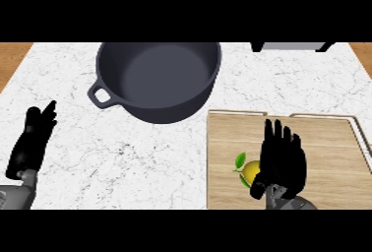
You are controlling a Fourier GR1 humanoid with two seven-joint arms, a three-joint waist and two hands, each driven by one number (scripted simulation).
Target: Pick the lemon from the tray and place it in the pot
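- Tabletop: white marbled surface. It carries the pot ahead and to the left of the right hand, and the tray directly under that hand.
- Pot: dark grey, side handle facing the robot's left. Interior shows bare, no lemon inside. Placement step not yet done.
- Tray: wooden, with a raised rim. The lemon is on it, so the pick is not complete either.
- Right hand: over the tray, back of the hand towards the view, fingers straight and pointing away from the robot, spread fairly wide. Nothing is enclosed in it. Thumb side lies just beside the lemon; cannot tell whether it touches.
- Left hand: resting at the view's left edge over bare tabletop, fingers straight, holding nothing, well apart from pot and tray.
- Lemon: yellow with a green leaf, on the tray at the right hand's left edge, partly hidden behind it.
- Judgement: task at the approach stage. Still to do: close on the lemon, lift, carry forward-left, release in the pot.
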